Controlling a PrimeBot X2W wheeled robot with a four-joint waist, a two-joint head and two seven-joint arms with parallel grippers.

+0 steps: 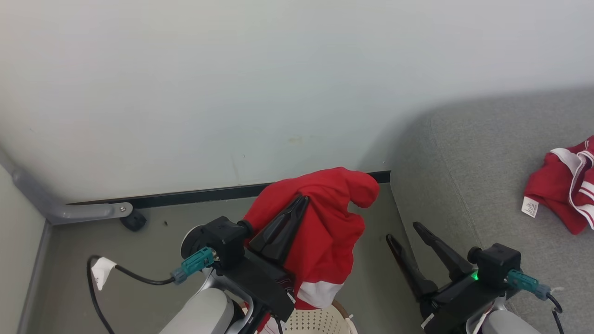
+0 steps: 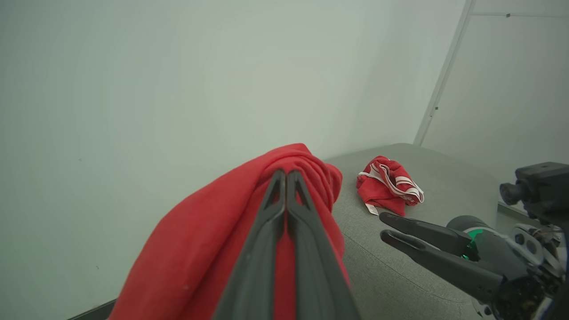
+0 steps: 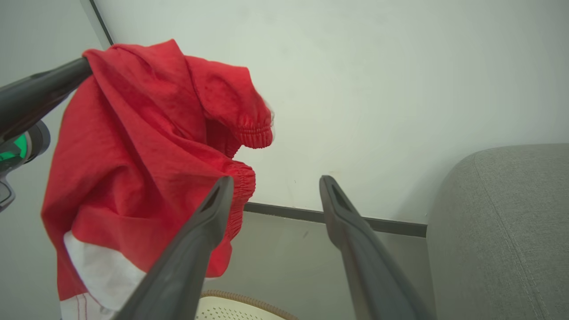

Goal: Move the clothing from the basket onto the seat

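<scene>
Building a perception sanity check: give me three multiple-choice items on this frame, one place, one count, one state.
1. The labelled garment lies:
A on a table
B on the seat
C in a drawer

2. Red garments in view:
A two
B one
C four

3. The left gripper has its jaws:
A wide open
B shut on a bottle
C shut on the hanging garment

Key:
1 B, it rests on the grey upholstery.
2 A, one hangs and one lies crumpled.
3 C, the jaws are pressed together with red cloth bunched around them.
</scene>
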